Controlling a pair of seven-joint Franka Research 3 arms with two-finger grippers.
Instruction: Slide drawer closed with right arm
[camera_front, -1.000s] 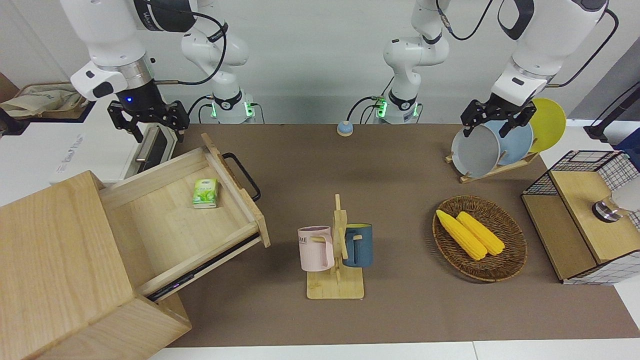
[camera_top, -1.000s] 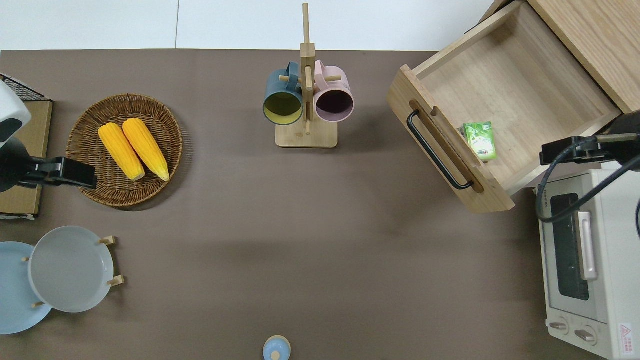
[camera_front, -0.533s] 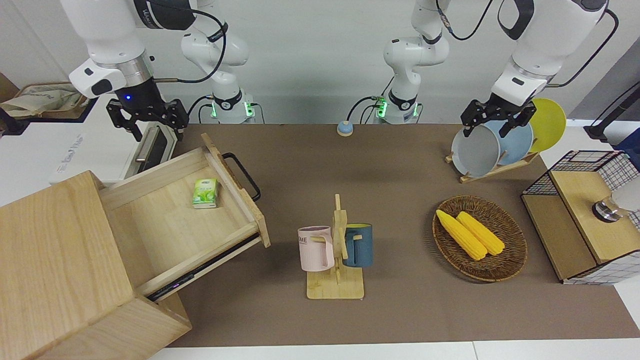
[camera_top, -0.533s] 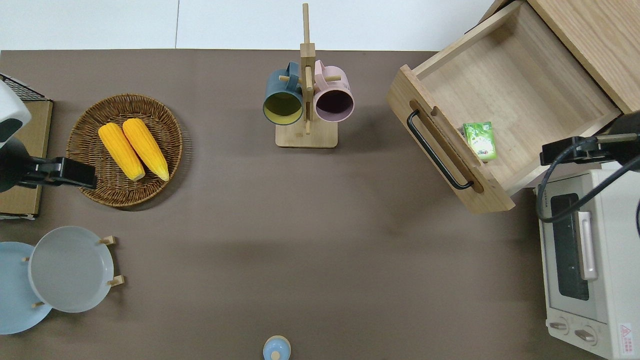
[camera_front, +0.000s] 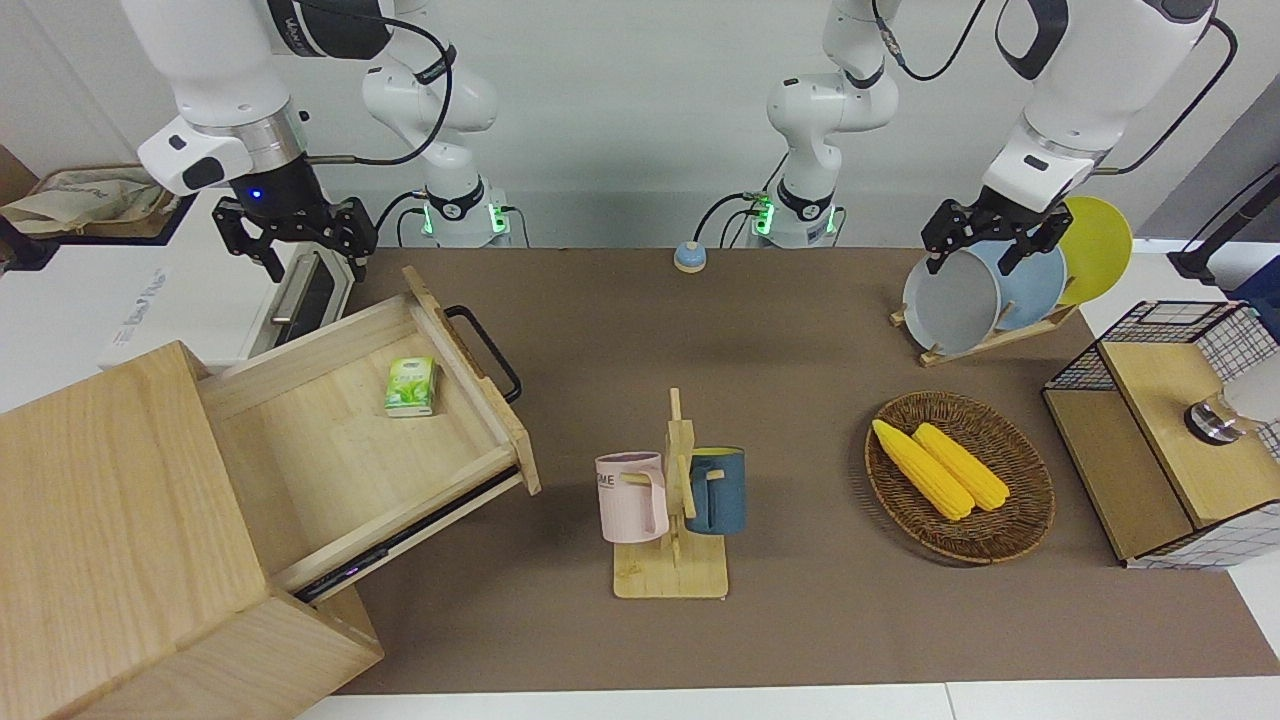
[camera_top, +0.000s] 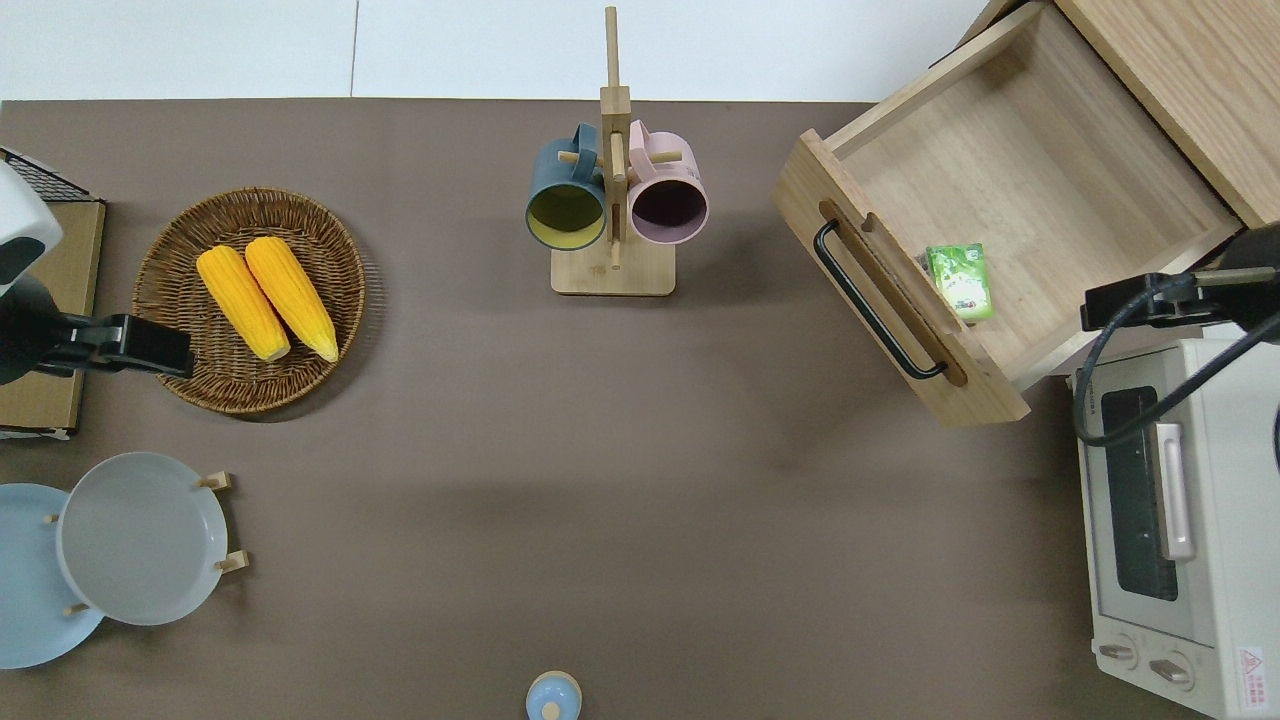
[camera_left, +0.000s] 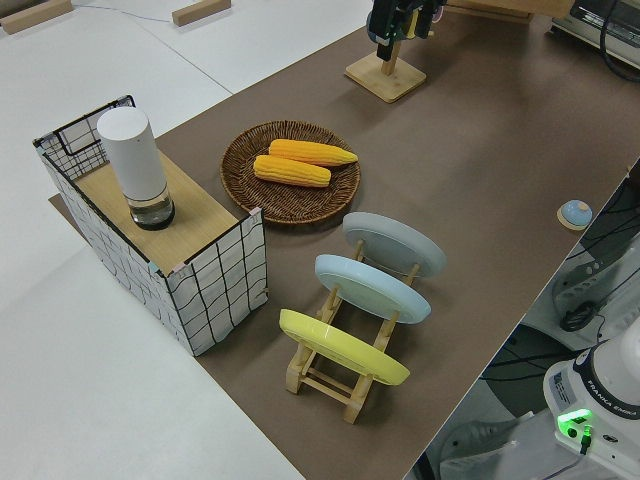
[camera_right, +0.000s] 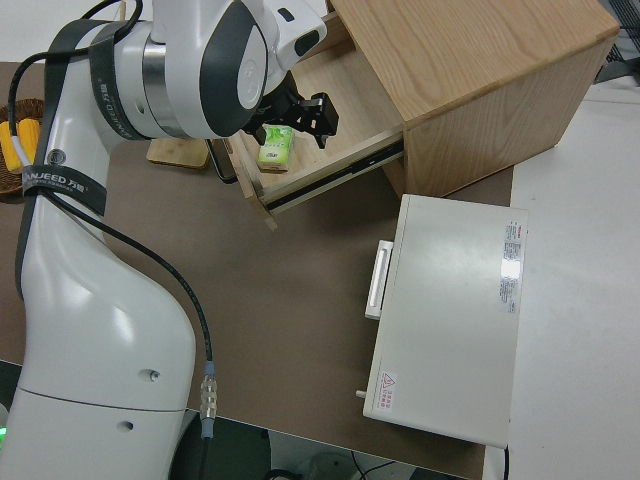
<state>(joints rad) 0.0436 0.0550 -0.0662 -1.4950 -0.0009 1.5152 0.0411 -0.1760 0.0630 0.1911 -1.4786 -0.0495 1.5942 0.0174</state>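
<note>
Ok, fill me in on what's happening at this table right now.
The drawer of the wooden cabinet is pulled well out, with a small green packet lying inside. The right gripper hangs open in the air near the toaster oven, touching nothing, not yet on the drawer's black handle. The left arm is parked. The closing push has not begun.

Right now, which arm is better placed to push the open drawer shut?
The right one. Its pincer hangs open by the toaster oven, close to the drawer. The left arm is parked at the other end of the table.
</note>
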